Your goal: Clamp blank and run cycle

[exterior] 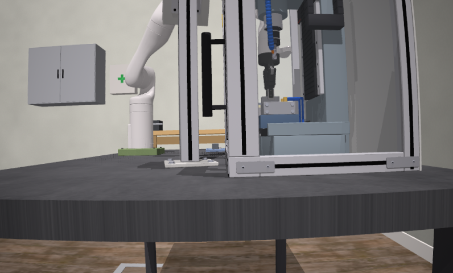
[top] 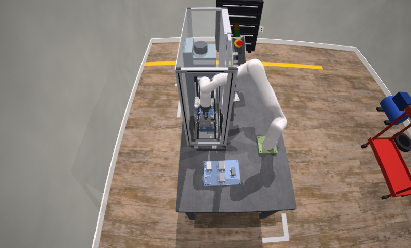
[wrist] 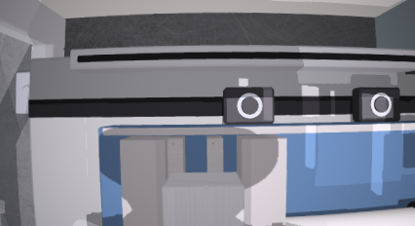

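Observation:
My gripper (top: 205,118) (exterior: 270,93) is inside the guard, pointing down, shut on a grey metal blank (exterior: 270,98) (wrist: 203,204). The blank is over the gap between the fixed jaw (wrist: 142,179) and the moving jaw (wrist: 263,179); in the exterior view its lower part is hidden behind the vise. Two low bars (wrist: 175,155) (wrist: 214,155) stand upright between the jaws beyond it. Whether the blank touches them is not visible. The work stop is out of sight. The dark setting master (top: 233,171) stands on the blue plate (top: 232,182) with three lighter blanks.
The arm reaches in through the guard's door side; a black door handle (exterior: 205,74) shows there. The spindle tool (exterior: 275,52) and blue hose (exterior: 268,27) hang close to the gripper. The control column (top: 240,58) stands outside; its stack lamp (top: 236,28) looks unlit.

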